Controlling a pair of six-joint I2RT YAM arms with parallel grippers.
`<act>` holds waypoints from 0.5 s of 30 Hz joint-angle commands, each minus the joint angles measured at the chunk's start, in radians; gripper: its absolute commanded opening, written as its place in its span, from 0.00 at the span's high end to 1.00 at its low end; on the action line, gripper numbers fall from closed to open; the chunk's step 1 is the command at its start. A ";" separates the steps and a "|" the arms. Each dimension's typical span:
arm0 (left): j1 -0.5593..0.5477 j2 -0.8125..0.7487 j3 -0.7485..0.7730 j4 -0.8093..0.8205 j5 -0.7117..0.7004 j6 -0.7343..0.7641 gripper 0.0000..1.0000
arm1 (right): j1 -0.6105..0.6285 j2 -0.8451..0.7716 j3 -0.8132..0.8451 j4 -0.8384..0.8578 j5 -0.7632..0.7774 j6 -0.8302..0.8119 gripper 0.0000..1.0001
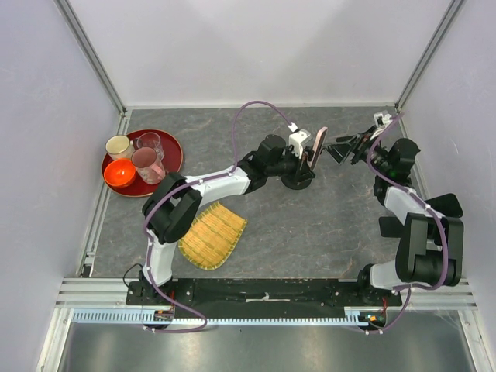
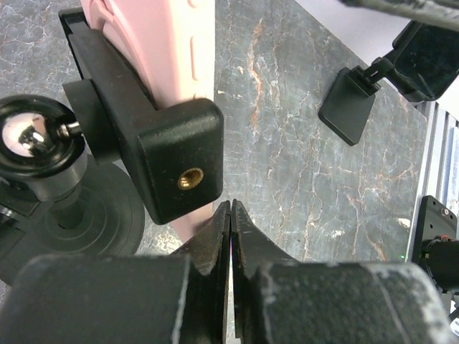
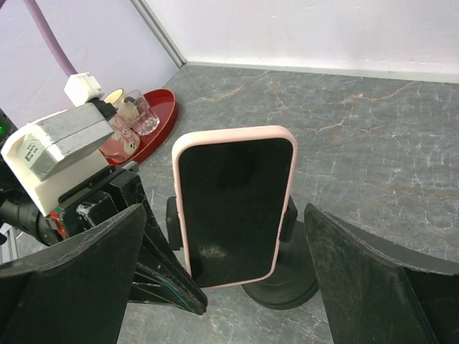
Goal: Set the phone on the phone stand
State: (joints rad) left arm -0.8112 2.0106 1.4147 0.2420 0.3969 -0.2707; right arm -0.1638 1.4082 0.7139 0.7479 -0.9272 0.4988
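The phone, black screen with a pale pink rim, stands upright in the clamp of the phone stand. The stand's round black base rests on the table, and also shows in the top view. My right gripper is open. Its fingers frame the phone from the near side and touch nothing. My left gripper is shut and empty, just below the clamp behind the phone's pink back. In the top view the phone sits between my left gripper and right gripper.
A red tray with cups and an orange bowl sits far left. A yellow woven mat lies near the left arm. A flat black folding stand with a dark phone stands right of the task stand, near the rail.
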 commanded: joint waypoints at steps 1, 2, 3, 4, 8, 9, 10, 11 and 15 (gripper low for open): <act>0.041 0.039 0.013 0.000 -0.040 -0.004 0.94 | 0.003 0.054 0.064 0.056 -0.058 -0.057 0.02; 0.044 0.039 0.007 0.005 -0.038 -0.004 0.94 | 0.006 0.070 0.064 0.082 -0.058 -0.043 0.02; 0.049 0.037 -0.006 0.011 -0.033 -0.004 0.94 | 0.013 0.083 0.067 0.099 -0.065 -0.028 0.02; 0.052 0.037 -0.014 0.020 -0.023 -0.007 0.95 | 0.020 0.096 0.085 0.122 -0.077 -0.020 0.02; 0.053 0.037 -0.026 0.037 0.003 -0.007 0.95 | 0.061 0.139 0.125 0.099 -0.076 -0.051 0.02; 0.052 0.037 -0.028 0.043 0.008 -0.009 0.95 | 0.081 0.146 0.131 0.087 -0.062 -0.065 0.02; 0.053 0.036 -0.028 0.045 0.017 -0.012 0.95 | 0.090 0.147 0.145 0.049 -0.049 -0.095 0.02; 0.053 0.034 -0.028 0.045 0.019 -0.012 0.95 | 0.104 0.147 0.145 0.036 -0.027 -0.111 0.02; 0.053 0.020 -0.036 0.046 0.022 -0.010 0.95 | 0.121 0.156 0.153 0.005 0.083 -0.121 0.02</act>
State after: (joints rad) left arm -0.7692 2.0209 1.3972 0.2642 0.4206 -0.2707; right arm -0.0574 1.5555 0.8227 0.7658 -0.9329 0.4301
